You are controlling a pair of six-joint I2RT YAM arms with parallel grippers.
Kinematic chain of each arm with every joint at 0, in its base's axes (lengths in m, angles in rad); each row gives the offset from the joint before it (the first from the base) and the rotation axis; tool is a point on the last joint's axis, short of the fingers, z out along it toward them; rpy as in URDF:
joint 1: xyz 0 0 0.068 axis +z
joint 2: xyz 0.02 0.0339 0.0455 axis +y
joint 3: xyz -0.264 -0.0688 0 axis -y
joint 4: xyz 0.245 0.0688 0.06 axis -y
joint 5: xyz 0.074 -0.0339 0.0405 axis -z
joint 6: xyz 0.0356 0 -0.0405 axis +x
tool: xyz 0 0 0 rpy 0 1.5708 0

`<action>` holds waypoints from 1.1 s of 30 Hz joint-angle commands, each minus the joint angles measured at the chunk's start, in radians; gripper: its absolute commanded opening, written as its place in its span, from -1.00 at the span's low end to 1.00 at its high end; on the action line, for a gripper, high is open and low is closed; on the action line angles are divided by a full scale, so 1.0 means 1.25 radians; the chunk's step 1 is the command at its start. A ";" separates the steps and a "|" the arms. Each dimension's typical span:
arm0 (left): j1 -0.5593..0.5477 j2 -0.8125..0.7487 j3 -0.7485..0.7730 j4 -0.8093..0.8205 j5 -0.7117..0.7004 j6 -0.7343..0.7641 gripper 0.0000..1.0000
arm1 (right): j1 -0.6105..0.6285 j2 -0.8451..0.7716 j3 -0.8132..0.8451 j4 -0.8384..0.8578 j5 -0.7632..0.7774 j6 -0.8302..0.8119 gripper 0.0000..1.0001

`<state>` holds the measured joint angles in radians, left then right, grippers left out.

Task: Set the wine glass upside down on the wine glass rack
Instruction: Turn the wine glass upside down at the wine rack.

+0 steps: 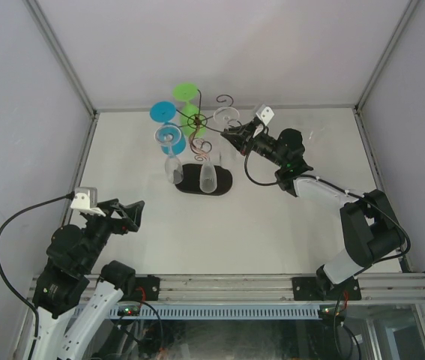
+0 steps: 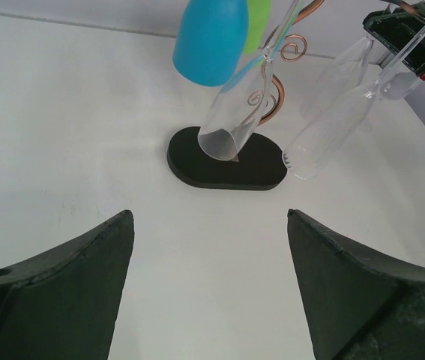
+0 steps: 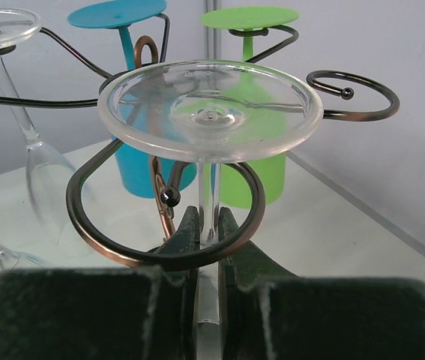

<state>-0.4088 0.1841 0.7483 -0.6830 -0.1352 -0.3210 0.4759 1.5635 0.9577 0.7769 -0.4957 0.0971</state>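
My right hand [image 3: 209,238] pinches the clear glass [image 3: 210,101] by its stem, foot up. The stem is inside a rack [image 1: 227,183] loop, foot above the wire. My left hand [image 1: 128,213] is wide, holding nothing, over the table [image 1: 272,225], well apart.

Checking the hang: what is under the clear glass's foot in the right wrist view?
The wine glass stem drops through a wine glass rack loop into the shut right pincer. The bowl is hidden behind the pincer.
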 commanded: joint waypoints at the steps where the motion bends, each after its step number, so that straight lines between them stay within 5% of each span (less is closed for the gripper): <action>1: 0.006 0.011 -0.011 0.022 -0.003 0.011 0.72 | 0.007 -0.021 0.015 0.079 -0.049 0.007 -1.00; 22: 0.006 0.014 -0.011 0.025 -0.002 0.011 0.72 | -0.017 -0.042 -0.033 0.157 -0.188 0.034 -1.00; 33: 0.006 0.016 -0.013 0.026 -0.001 0.011 0.72 | -0.027 -0.082 -0.070 0.159 -0.135 0.022 -1.00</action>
<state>-0.4088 0.1844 0.7483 -0.6830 -0.1356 -0.3210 0.4515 1.5261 0.8791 0.9024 -0.7029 0.1230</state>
